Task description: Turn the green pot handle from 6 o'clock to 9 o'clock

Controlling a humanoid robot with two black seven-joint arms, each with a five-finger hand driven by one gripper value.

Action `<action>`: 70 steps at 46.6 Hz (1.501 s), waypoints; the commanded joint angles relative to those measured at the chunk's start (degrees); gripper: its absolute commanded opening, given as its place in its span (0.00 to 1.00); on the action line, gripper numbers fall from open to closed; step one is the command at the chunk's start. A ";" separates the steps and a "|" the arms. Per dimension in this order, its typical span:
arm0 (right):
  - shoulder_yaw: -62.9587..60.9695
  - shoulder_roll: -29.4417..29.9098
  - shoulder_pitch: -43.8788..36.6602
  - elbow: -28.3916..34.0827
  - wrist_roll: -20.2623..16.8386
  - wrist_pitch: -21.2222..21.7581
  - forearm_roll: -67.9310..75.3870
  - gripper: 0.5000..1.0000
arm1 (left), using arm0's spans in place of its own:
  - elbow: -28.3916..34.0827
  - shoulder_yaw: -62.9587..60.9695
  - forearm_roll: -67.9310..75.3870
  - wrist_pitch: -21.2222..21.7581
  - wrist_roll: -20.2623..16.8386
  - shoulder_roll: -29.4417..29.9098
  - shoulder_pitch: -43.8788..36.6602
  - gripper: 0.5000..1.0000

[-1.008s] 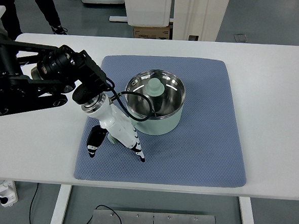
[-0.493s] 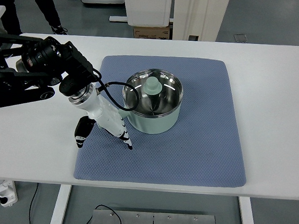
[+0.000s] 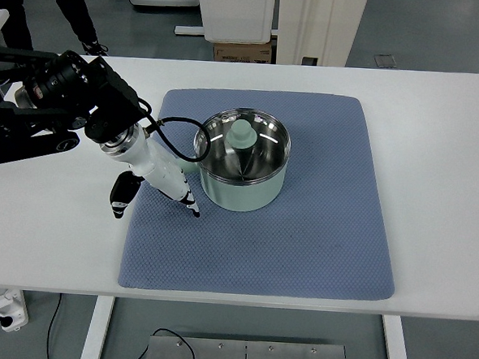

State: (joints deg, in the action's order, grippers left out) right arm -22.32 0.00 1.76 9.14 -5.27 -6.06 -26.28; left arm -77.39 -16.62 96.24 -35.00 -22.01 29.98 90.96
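I see my left hand [image 3: 159, 184], fingers loose and gripping nothing, at the pot's [image 3: 242, 170] 9 o'clock side on the mat [image 3: 326, 225], handle hidden behind it.

Left hand [image 3: 159, 183] beside green pot [image 3: 242, 159]

Count on the worktop [image 3: 436, 159]: one. One blue mat [image 3: 301, 240] lies on it. One green pot [image 3: 243, 188] stands on the mat, carrying one glass lid [image 3: 266, 148] with one green knob [image 3: 242, 132]. One robot hand [image 3: 154, 186] is in view, on one arm. One cardboard box [image 3: 243, 51] sits on the floor beyond the worktop. One person's legs [image 3: 67, 6] show at top left.
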 commanded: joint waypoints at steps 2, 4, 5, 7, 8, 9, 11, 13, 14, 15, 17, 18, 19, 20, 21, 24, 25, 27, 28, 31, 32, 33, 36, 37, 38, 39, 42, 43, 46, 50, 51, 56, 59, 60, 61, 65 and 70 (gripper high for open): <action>0.00 0.00 -0.01 0.00 0.00 0.00 0.00 1.00 | 0.84 0.01 0.00 0.00 0.12 -0.01 0.01 1.00; 0.00 0.00 -0.01 0.00 0.00 0.00 0.00 1.00 | 1.10 0.01 -0.09 0.00 0.21 -0.01 0.01 1.00; 0.00 0.00 -0.01 0.00 0.00 0.00 0.00 1.00 | 1.11 0.01 -0.09 0.00 0.30 -0.01 0.01 1.00; 0.00 0.00 -0.01 0.00 0.00 0.00 0.00 1.00 | 1.28 0.01 -0.09 0.00 0.73 -0.01 0.01 1.00; 0.00 0.00 -0.01 0.00 0.00 0.00 0.00 1.00 | 1.45 0.01 -0.09 0.00 1.08 -0.01 0.09 1.00; 0.00 0.00 -0.01 0.00 0.00 0.00 0.00 1.00 | 1.54 0.01 -0.09 0.00 1.44 -0.01 0.09 1.00; 0.00 0.00 -0.01 0.00 0.00 0.00 0.00 1.00 | 1.72 0.01 -0.17 0.00 1.96 -0.01 0.09 1.00; 0.00 0.00 -0.01 0.00 0.00 0.00 0.00 1.00 | 2.07 0.01 -0.17 0.00 2.32 -0.10 0.01 1.00; 0.00 0.00 -0.01 0.00 0.00 0.00 0.00 1.00 | 2.25 0.01 -0.17 0.00 2.32 -0.10 0.09 1.00; 0.00 0.00 -0.01 0.00 0.00 0.00 0.00 1.00 | 2.33 0.01 -0.17 0.00 2.32 -0.10 0.09 1.00; 0.00 0.00 -0.01 0.00 0.00 0.00 0.00 1.00 | 2.51 0.01 -0.17 0.00 2.40 -0.10 0.09 1.00; 0.00 0.00 -0.01 0.00 0.00 0.00 0.00 1.00 | 2.60 0.01 -0.17 0.00 2.41 -0.18 0.01 1.00; 0.00 0.00 -0.01 0.00 0.00 0.00 0.00 1.00 | 2.69 0.01 -0.26 0.00 2.49 -0.18 0.09 1.00; 0.00 0.00 -0.01 0.00 0.00 0.00 0.00 1.00 | 2.77 0.01 -0.26 0.00 2.67 -0.18 0.01 1.00; 0.00 0.00 -0.01 0.00 0.00 0.00 0.00 1.00 | 2.86 0.01 -0.26 0.00 2.93 -0.18 0.01 1.00; 0.00 0.00 -0.01 0.00 0.00 0.00 0.00 1.00 | 3.56 0.01 -0.26 0.00 3.90 -0.27 0.01 1.00; 0.00 0.00 -0.01 0.00 0.00 0.00 0.00 1.00 | 3.83 0.01 -0.26 0.00 4.16 -0.27 0.01 1.00; 0.00 0.00 -0.01 0.00 0.00 0.00 0.00 1.00 | 4.18 0.01 -0.26 0.00 4.43 -0.45 0.01 1.00; 0.00 0.00 -0.01 0.00 0.00 0.00 0.00 1.00 | 4.27 0.01 -0.26 0.00 4.51 -0.45 0.01 1.00; 0.00 0.00 -0.01 0.00 0.00 0.00 0.00 1.00 | 4.44 0.01 -0.26 0.00 4.52 -0.62 -0.08 1.00; 0.00 0.00 -0.01 0.00 0.00 0.00 0.00 1.00 | 4.44 0.01 -0.26 0.00 4.52 -0.62 -0.08 1.00; 0.00 0.00 -0.01 0.00 0.00 0.00 0.00 1.00 | 4.44 0.01 -0.26 0.00 4.52 -0.62 -0.08 1.00; 0.00 0.00 -0.01 0.00 0.00 0.00 0.00 1.00 | 4.44 0.01 -0.26 0.00 4.52 -0.54 -0.08 1.00; 0.00 0.00 -0.01 0.00 0.00 0.00 0.00 1.00 | 4.44 0.01 -0.35 0.00 4.43 -0.45 -0.08 1.00; 0.00 0.00 -0.01 0.00 0.00 0.00 0.00 1.00 | 4.36 0.01 -0.44 0.00 4.25 -0.27 -0.08 1.00; 0.00 0.00 -0.01 0.00 0.00 0.00 0.00 1.00 | 4.27 0.01 -0.61 0.00 4.08 -0.27 0.01 1.00; 0.00 0.00 -0.01 0.00 0.00 0.00 0.00 1.00 | 3.92 0.01 -1.84 0.00 3.38 -0.18 0.01 1.00; 0.00 0.00 -0.01 0.00 0.00 0.00 0.00 1.00 | 3.66 0.01 -2.19 0.00 3.11 -0.10 0.09 1.00; 0.00 0.00 -0.01 0.00 0.00 0.00 0.00 1.00 | 3.39 0.01 -2.64 0.00 1.88 -0.01 0.53 1.00; 0.00 0.00 -0.01 0.00 0.00 0.00 0.00 1.00 | 2.43 0.01 -2.64 0.00 0.65 0.08 0.97 1.00; 0.00 0.00 -0.01 0.00 0.00 0.00 0.00 1.00 | 2.08 0.01 -2.72 0.00 0.47 0.08 1.06 1.00; 0.00 0.00 -0.01 0.00 0.00 0.00 0.00 1.00 | -0.21 0.01 -2.90 0.00 -0.41 0.25 1.68 1.00; 0.00 0.00 -0.01 0.00 0.00 0.00 0.00 1.00 | -1.79 0.01 -3.25 0.00 -1.02 1.04 1.68 1.00; 0.00 0.00 -0.01 0.00 0.00 0.00 0.00 1.00 | -2.32 0.01 -3.42 0.00 -1.20 1.13 1.68 1.00; 0.00 0.00 -0.01 0.00 0.00 0.00 0.00 1.00 | -2.93 0.01 -3.77 0.00 -1.46 1.22 1.68 1.00; 0.00 0.00 -0.01 0.00 0.00 0.00 0.00 1.00 | -6.09 0.01 -6.41 0.00 -1.81 1.40 1.76 1.00; 0.00 0.00 -0.01 0.00 0.00 0.00 0.00 1.00 | -9.17 0.10 -11.67 0.00 -1.81 1.31 1.85 1.00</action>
State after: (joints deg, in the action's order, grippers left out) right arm -22.31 0.00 1.76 9.14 -5.28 -6.06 -26.28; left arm -85.04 -16.60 87.59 -35.00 -23.82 31.35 92.81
